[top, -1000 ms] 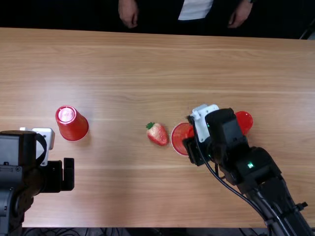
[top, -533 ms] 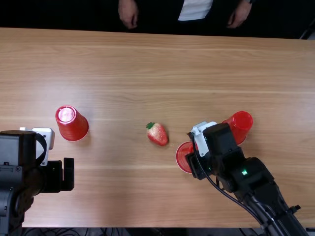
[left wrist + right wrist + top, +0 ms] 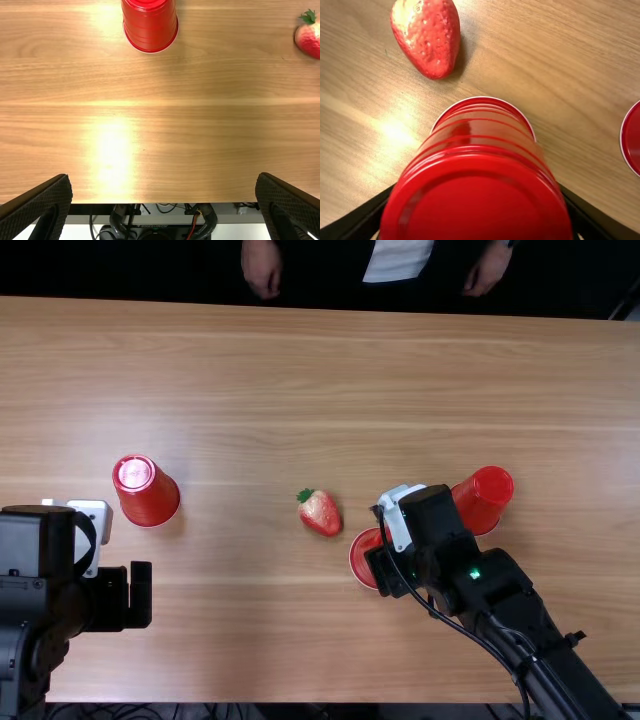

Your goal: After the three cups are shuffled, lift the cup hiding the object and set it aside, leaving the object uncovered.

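Top view: strawberry (image 3: 320, 512) lies uncovered mid-table. Just beside it, the right gripper (image 3: 390, 560) releases the lowered cup (image 3: 364, 557), evidently setting it aside. Left cup (image 3: 145, 490) and right cup (image 3: 483, 498) stand inverted. Left gripper (image 3: 162, 205) waits, fingers spread.

I see the light brown wooden surface (image 3: 320, 390) with its grain running sideways. Below its near edge hang what may be dark cables (image 3: 200, 220).

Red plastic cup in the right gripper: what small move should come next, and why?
Probably finish opening the right gripper and back away from the red plastic cup, now on the bare wooden table: the red strawberry already lies uncovered, apart from the cup's rim.
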### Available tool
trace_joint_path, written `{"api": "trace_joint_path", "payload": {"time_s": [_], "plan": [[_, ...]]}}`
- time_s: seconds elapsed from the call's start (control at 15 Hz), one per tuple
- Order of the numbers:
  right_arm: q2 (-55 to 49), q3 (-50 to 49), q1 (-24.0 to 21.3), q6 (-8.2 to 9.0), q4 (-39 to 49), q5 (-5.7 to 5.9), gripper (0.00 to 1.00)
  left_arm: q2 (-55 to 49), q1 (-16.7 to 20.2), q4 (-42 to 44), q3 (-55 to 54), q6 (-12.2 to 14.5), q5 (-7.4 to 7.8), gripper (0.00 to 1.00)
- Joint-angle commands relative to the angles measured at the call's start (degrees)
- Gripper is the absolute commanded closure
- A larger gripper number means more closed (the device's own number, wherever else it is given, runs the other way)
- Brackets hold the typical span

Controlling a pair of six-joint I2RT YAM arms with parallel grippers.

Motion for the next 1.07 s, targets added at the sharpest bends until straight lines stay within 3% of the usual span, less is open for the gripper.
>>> {"api": "trace_joint_path", "payload": {"time_s": [0.0,0.67,1.0], "plan": [[0.57,-0.03,-0.21,0.37,0.13,-0.09,0.00,-0.30,-0.56,0.03,-0.68,0.15,0.00,0.00],[-4.88,10.26,-0.47,0.16,-2.61,0.44,0.00,-0.65,-0.47,-0.18,-0.60,0.15,0.00,0.00],[-16.56,11.31,-7.59,-0.16,-10.20,1.28,0.00,-4.08,-0.47,0.14,-1.65,0.15,0.00,0.00]]}}
